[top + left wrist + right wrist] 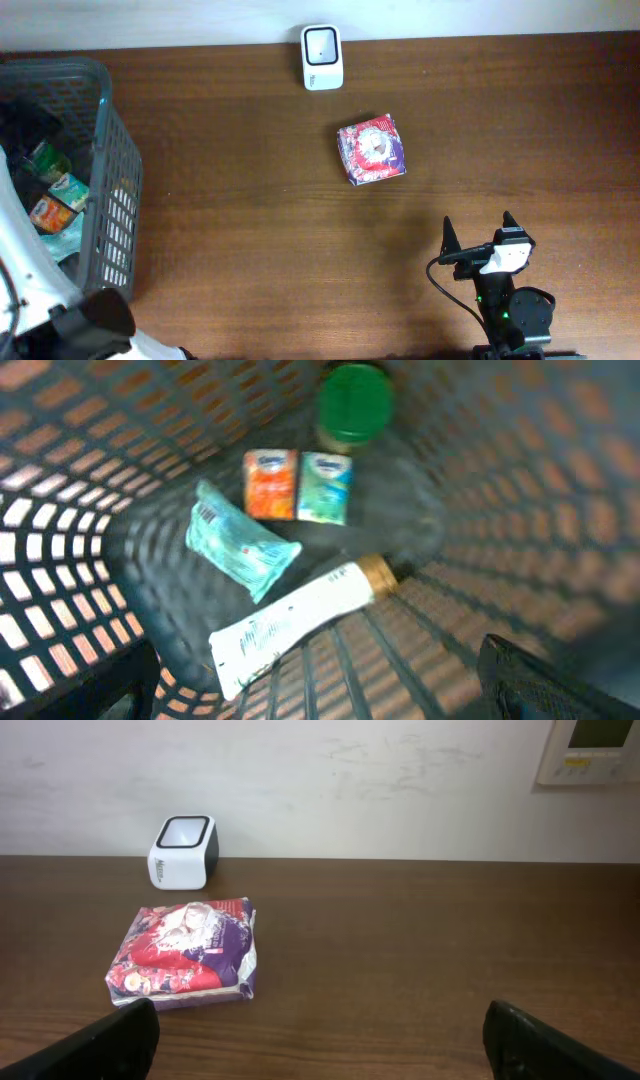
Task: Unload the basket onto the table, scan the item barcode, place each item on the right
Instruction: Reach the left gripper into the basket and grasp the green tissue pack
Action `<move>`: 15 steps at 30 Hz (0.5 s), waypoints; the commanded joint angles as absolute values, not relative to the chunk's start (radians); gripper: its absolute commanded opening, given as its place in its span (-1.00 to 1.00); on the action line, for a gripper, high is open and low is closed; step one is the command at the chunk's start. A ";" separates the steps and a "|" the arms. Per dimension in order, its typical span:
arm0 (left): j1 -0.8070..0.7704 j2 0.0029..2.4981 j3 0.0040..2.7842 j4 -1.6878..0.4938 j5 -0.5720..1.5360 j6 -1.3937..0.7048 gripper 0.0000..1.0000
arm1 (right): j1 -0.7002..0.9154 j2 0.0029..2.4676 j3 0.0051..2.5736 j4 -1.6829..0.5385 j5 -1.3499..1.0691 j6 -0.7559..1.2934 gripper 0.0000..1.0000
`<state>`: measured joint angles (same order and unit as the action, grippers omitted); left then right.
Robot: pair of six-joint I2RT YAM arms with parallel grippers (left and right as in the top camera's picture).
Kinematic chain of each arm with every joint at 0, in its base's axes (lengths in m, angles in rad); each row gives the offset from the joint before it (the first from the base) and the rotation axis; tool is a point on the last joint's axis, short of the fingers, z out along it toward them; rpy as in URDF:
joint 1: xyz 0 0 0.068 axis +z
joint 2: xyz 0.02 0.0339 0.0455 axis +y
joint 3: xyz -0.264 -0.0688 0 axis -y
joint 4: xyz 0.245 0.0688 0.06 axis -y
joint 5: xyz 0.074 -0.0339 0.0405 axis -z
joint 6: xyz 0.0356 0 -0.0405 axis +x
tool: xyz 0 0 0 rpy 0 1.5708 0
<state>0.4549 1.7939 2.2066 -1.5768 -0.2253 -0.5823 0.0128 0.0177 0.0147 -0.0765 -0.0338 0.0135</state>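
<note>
A dark wooden worktop [250,230] is filling the overhead view, and a red and purple packet [372,150] is lying flat on it, a little right of the middle and touching nothing else. A small white scanner [322,57] with a dark window is standing at the far edge of the worktop against a pale wall [400,780], near the packet but clearly apart from it. The right hand [477,225] is hovering over the near right part of the worktop, well apart from the packet, with its two dark fingers [110,1040] spread wide and gripping nothing; its wrist camera is looking across bare wood at the packet and at the scanner behind it. A grey mesh basket [105,150] is sitting at the left edge of the worktop. The left hand [315,660] is hanging above the inside of the basket with its fingers wide apart at the lower corners of its blurred wrist view, and nothing is sitting between them. On the basket floor, a white tube with a gold cap [295,622] is lying at a slant, a teal pouch [240,548] is lying just beside it, an orange pack [270,484] and a green pack [326,487] are lying side by side and touching, and a green-lidded jar [353,402] is standing just beyond them.
</note>
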 commanded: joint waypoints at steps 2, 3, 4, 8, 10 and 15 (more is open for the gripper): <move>0.505 1.945 2.206 -1.613 -0.251 -0.689 0.84 | 0.013 0.013 0.006 -0.078 -0.033 0.007 0.97; 0.525 2.001 2.202 -1.628 -0.253 -0.734 0.83 | 0.013 0.013 0.006 -0.078 -0.033 0.007 0.97; 0.537 2.043 2.186 -1.637 -0.265 -0.801 0.91 | 0.013 0.013 0.006 -0.078 -0.033 0.007 0.97; 0.553 2.071 1.982 -1.594 -0.428 -1.036 0.99 | 0.013 0.013 0.006 -0.078 -0.033 0.007 0.97; 0.553 2.071 1.916 -1.546 -0.445 -1.036 0.98 | 0.013 0.013 0.006 -0.078 -0.033 0.007 0.97; 0.553 2.072 1.620 -1.279 -0.442 -1.035 0.98 | 0.013 0.013 0.006 -0.078 -0.033 0.007 0.97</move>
